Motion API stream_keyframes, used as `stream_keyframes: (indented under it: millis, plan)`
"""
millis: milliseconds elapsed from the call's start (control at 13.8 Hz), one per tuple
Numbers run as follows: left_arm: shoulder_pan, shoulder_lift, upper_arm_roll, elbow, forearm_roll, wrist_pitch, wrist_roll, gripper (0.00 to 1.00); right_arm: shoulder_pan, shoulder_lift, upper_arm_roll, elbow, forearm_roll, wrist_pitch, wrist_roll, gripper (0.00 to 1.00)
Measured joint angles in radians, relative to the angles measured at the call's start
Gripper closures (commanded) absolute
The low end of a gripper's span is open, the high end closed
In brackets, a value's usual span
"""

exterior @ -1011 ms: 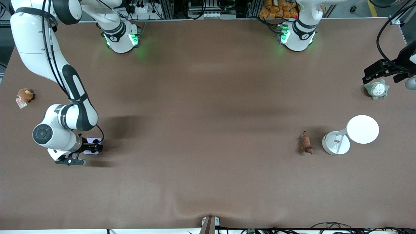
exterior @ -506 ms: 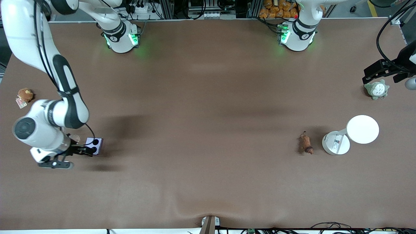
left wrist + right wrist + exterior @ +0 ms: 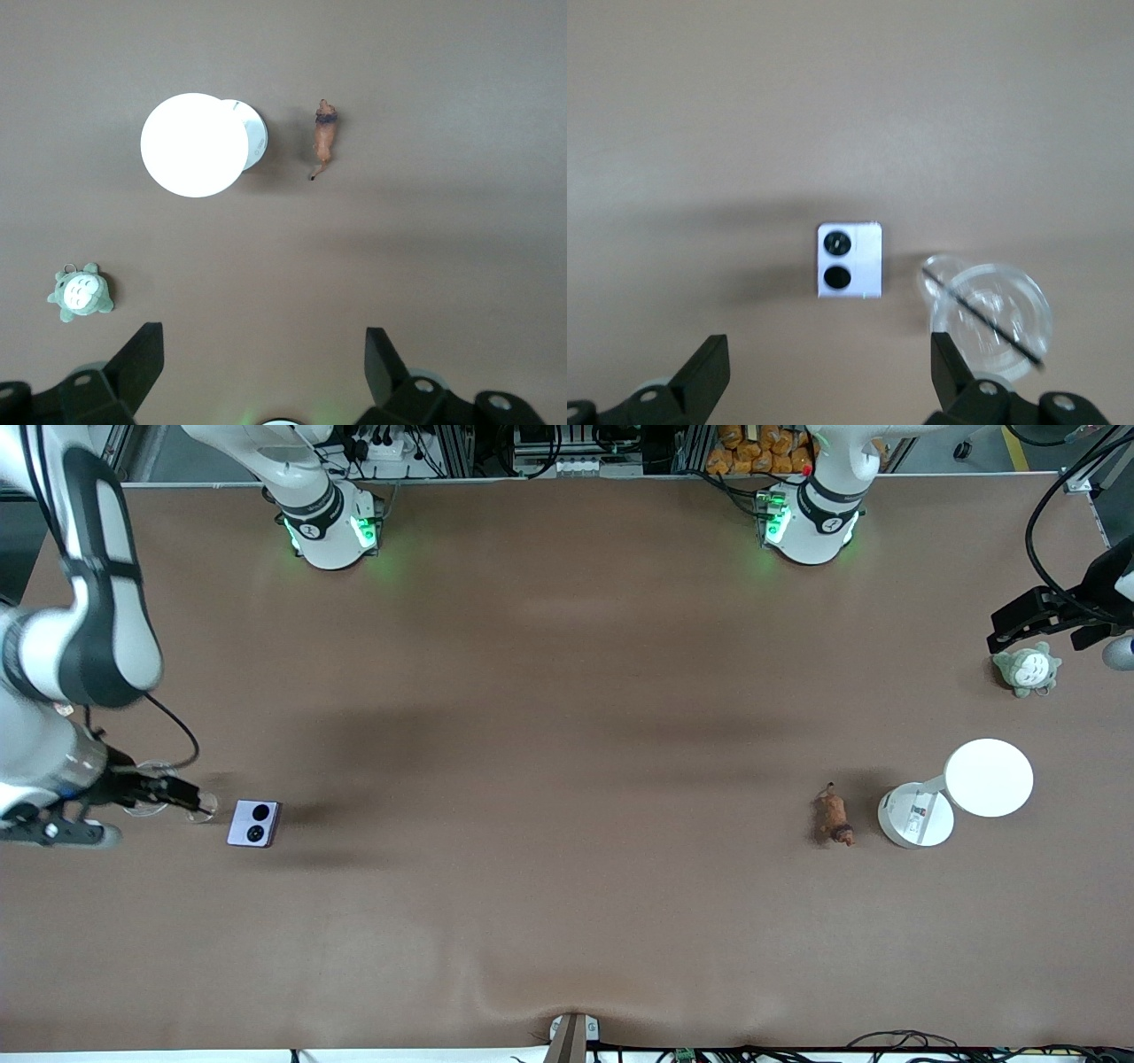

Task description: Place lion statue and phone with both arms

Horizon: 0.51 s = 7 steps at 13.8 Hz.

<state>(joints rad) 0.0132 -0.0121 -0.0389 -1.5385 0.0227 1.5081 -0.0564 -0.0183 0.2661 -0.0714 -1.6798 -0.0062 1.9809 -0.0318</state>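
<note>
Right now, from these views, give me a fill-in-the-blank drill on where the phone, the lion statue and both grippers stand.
1. The phone lies flat with its two camera circles facing ____.
2. The lion statue lies beside the white ____.
3. The right gripper, its fingers ____, hangs over a clear glass beside the phone.
4. The left gripper, open, is over the grey-green ____ toy.

Missing: up; lamp; open; plush
</note>
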Motion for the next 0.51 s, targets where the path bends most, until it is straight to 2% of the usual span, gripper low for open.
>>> stream_keyframes:
  millis: [506]
  plan:
    - [0.000,0.000,0.000,0.000,0.000,0.000,0.000,0.00,0.044,-0.243,0.021,0.008,0.016,-0.336,0.001,0.00]
